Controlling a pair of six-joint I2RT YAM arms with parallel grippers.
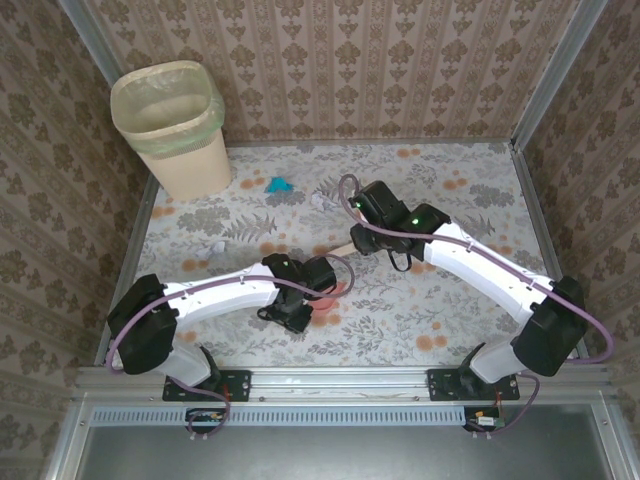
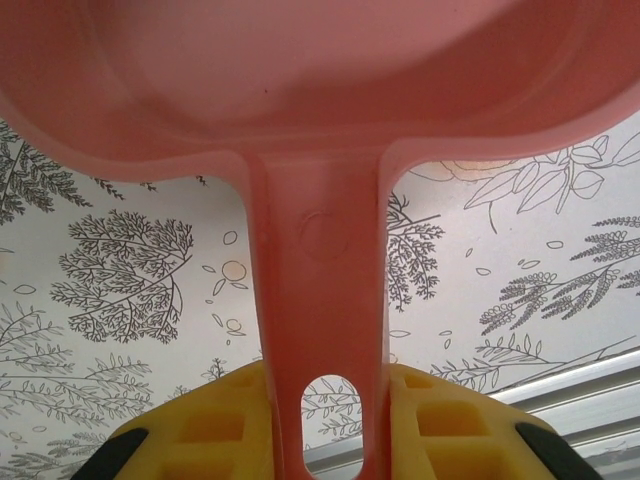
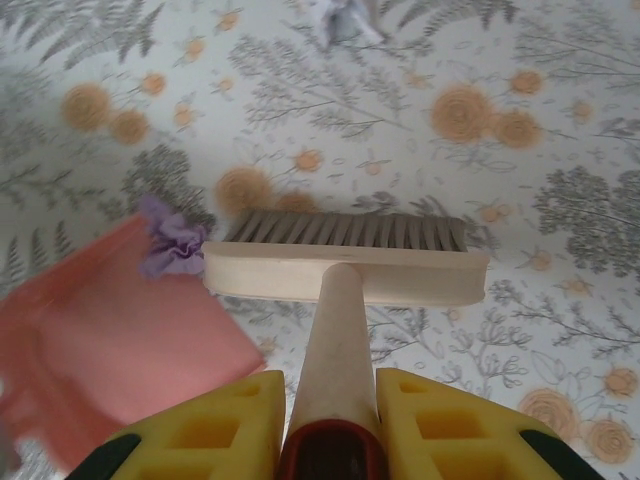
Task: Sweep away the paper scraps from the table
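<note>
My left gripper (image 2: 325, 405) (image 1: 312, 292) is shut on the handle of a pink dustpan (image 2: 320, 90) (image 1: 337, 291), held just over the table (image 1: 460, 300). My right gripper (image 3: 330, 400) (image 1: 362, 243) is shut on the wooden handle of a brush (image 3: 345, 268). Its bristles are held above the cloth. A lilac paper scrap (image 3: 172, 246) lies at the brush head's left end, on the dustpan's (image 3: 110, 340) edge. Farther out lie a teal scrap (image 1: 279, 185), a white scrap (image 1: 322, 200) (image 3: 345, 18) and a pale scrap (image 1: 213, 245) on the left.
A cream waste bin (image 1: 175, 125) with a liner stands at the table's far left corner. Aluminium rails (image 1: 340, 380) edge the table, and brown patterned walls close it in on three sides.
</note>
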